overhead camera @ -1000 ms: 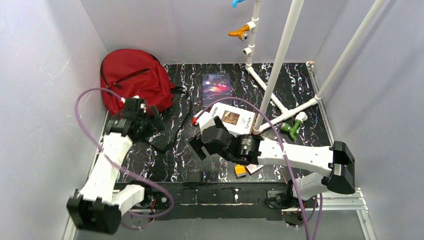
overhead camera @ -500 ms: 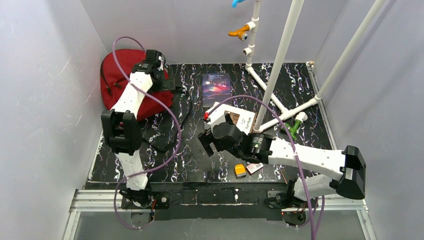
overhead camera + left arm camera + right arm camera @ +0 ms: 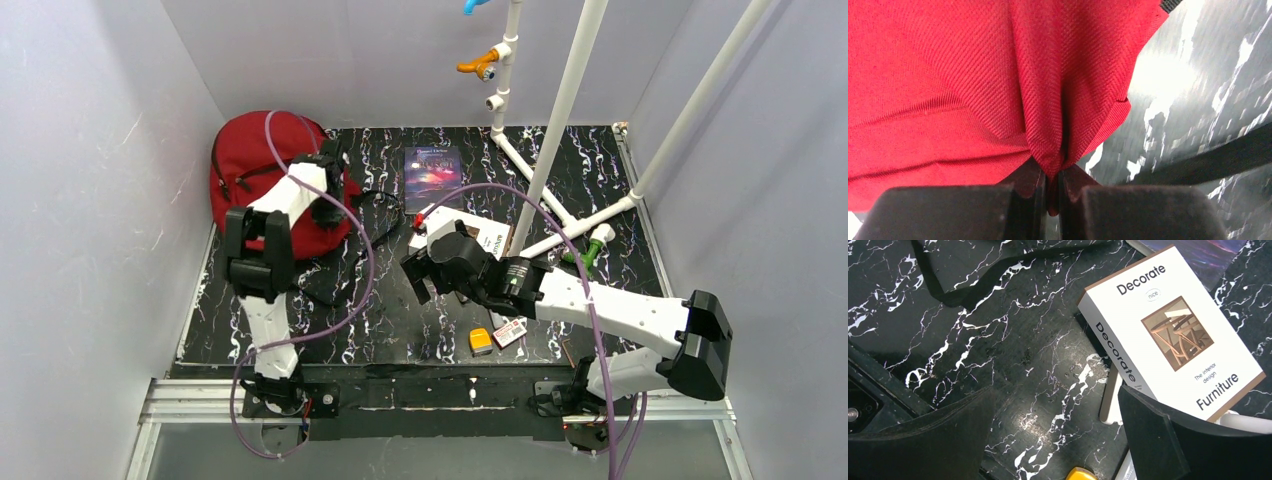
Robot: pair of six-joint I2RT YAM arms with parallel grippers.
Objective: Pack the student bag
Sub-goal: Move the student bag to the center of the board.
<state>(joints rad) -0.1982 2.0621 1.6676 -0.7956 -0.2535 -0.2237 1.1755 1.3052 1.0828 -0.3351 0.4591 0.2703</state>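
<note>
Since half a second ago the left arm has folded back from the top of the student bag [image 3: 255,165], and the bag has slid a little toward the lower right with it. The right arm has barely shifted.

The black marbled table [image 3: 600,180] fills the middle of the overhead view. The dark red student bag lies in its upper left corner, close against the walls. A white pipe frame [image 3: 560,110] rises from the upper right part of the table.

The left hand [image 3: 1050,182] is at the bag's right edge. Its two fingers are clamped together on a fold of the red fabric, which is drawn up into a ridge. A black strap [image 3: 345,265] trails from the bag across the table toward the centre.

The right arm reaches in from the lower right. The right hand [image 3: 1053,400] hovers over bare table at the centre with its fingers well apart, holding nothing. Just to its right lies a white book [image 3: 1173,340] titled "Decorate Furniture". A dark purple book [image 3: 432,168] lies above it, near the back wall.

Below the right arm sit a small orange object [image 3: 481,341] and a card [image 3: 509,332], just beside each other.
</note>
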